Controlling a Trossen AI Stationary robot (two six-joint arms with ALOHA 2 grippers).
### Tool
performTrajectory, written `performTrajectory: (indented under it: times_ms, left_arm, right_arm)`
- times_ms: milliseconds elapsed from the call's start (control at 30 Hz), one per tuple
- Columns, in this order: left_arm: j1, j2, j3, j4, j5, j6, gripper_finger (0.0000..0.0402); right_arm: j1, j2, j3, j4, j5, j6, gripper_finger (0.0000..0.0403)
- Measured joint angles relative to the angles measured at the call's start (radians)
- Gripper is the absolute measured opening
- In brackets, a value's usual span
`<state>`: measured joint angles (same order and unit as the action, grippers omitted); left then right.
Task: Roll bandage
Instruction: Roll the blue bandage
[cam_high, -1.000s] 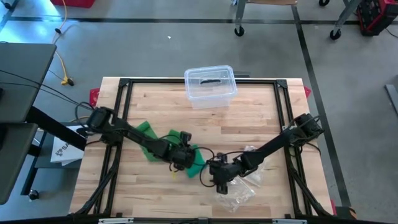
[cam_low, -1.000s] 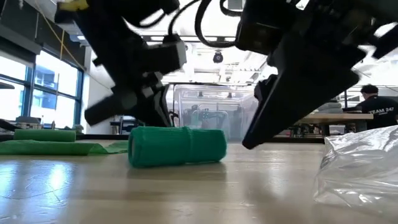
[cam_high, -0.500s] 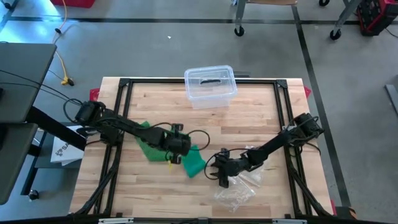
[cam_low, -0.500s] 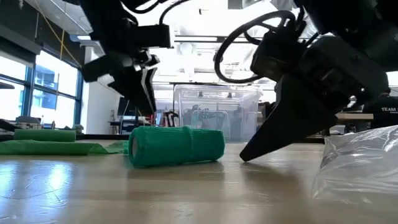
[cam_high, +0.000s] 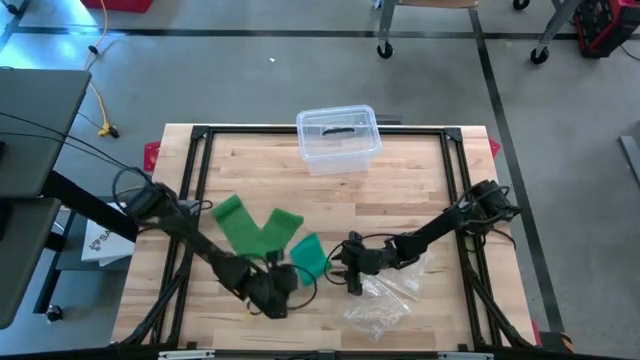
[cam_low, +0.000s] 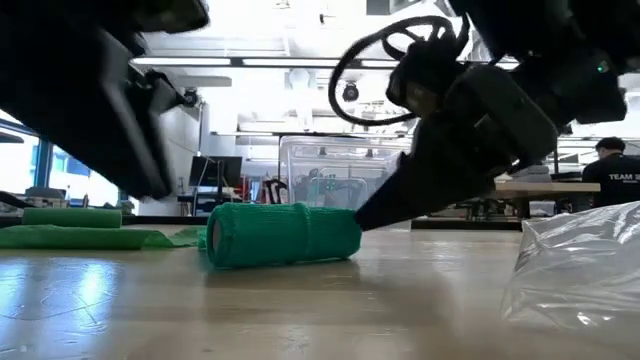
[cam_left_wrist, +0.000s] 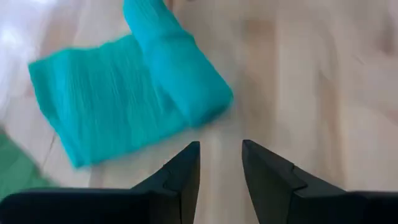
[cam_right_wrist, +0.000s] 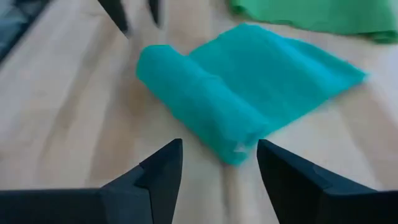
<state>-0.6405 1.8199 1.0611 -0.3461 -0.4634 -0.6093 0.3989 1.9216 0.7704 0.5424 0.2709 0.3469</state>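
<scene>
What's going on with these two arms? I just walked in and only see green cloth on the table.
The robot is rolling a green bandage on the wooden table. Part is wound into a roll and the rest lies flat as a loose tail. Neither arm holds it now. The left gripper sits off the roll near the table's front edge, jaws apart. The right gripper faces the roll's end with jaws open. A clear plastic bag lies beside it, and a clear lidded box sits at the far edge.
</scene>
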Motion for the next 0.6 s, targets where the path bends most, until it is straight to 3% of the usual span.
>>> performTrajectory:
  times_ms: [133,267,433,600]
  left_arm:
    - [0.017,0.111,0.0,0.164,-0.024,0.028,0.0105]
    - [0.054,0.138,0.002,0.241,0.044,0.099,0.0103]
    - [0.079,0.102,0.0,0.196,0.033,0.162,0.0103]
    - [0.083,0.065,-0.002,0.076,-0.066,0.173,0.0103]
  right_arm:
    - [-0.002,0.054,0.008,0.054,-0.074,0.011,0.0201]
    - [-0.001,0.087,0.051,0.039,-0.058,-0.009,0.0201]
    - [-0.002,0.086,0.063,0.02,-0.017,0.019,0.0191]
    - [0.005,0.078,0.062,0.024,-0.026,0.022,0.0126]
